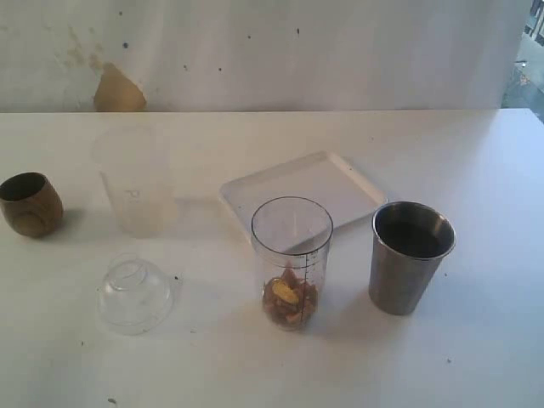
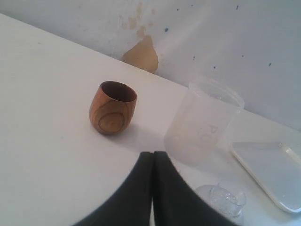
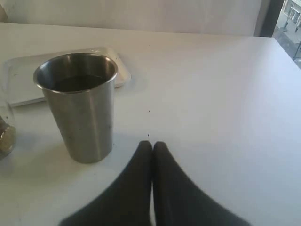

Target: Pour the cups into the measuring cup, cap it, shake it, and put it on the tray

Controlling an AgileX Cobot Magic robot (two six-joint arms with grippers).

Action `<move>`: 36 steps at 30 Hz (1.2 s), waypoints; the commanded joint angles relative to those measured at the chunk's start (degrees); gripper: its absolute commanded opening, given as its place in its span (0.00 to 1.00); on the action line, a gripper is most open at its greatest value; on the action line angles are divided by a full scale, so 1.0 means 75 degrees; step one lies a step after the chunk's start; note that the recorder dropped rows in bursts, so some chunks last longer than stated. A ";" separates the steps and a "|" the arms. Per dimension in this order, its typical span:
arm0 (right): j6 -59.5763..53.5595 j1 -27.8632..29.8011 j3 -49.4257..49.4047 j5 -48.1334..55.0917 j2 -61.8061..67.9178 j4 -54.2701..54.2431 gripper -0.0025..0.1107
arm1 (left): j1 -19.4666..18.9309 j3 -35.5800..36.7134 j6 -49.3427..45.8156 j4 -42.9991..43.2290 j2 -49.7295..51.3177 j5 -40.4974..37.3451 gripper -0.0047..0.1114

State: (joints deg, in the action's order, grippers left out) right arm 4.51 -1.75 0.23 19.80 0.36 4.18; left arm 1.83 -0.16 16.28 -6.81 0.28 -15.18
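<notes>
Rightward, steel tumbler just beside tray corner

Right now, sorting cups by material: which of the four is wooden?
The small round-bellied brown cup, far left in the exterior view; the others are a frosted plastic cup, a clear measuring cup, a steel tumbler.

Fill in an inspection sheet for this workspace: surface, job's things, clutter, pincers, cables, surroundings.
Surface: white table, a few dark specks.
Job's things: wooden cup far left; steel tumbler right; measuring cup centre, uncapped, brownish pieces at its bottom; tray behind it, bare; clear dome lid lying in front of the frosted cup.
Clutter: frosted cup near the wooden cup.
Pincers: left pincer shut, empty, facing the wooden cup; right pincer shut, empty, facing the steel tumbler.
Cables: nothing seen.
Surroundings: white wall with a tan patch.
</notes>
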 commanded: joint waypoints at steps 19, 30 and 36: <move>0.0037 -0.0009 -0.0030 -0.0023 -0.0049 0.0043 0.02 | -0.0002 0.0021 -0.0033 0.0228 -0.0037 0.0008 0.04; 0.0037 -0.0009 -0.0030 -0.0023 -0.0049 0.0043 0.02 | -0.0002 0.0021 -0.3262 0.0228 -0.0037 -0.0036 0.04; 0.0037 -0.0009 -0.0030 -0.0023 -0.0049 0.0043 0.02 | -0.0002 0.0021 -0.3262 0.0228 -0.0037 -0.0036 0.04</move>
State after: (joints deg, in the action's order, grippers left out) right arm 4.51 -1.75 0.23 19.80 0.36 4.18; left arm 1.83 -0.16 -7.90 -5.28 0.28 -15.36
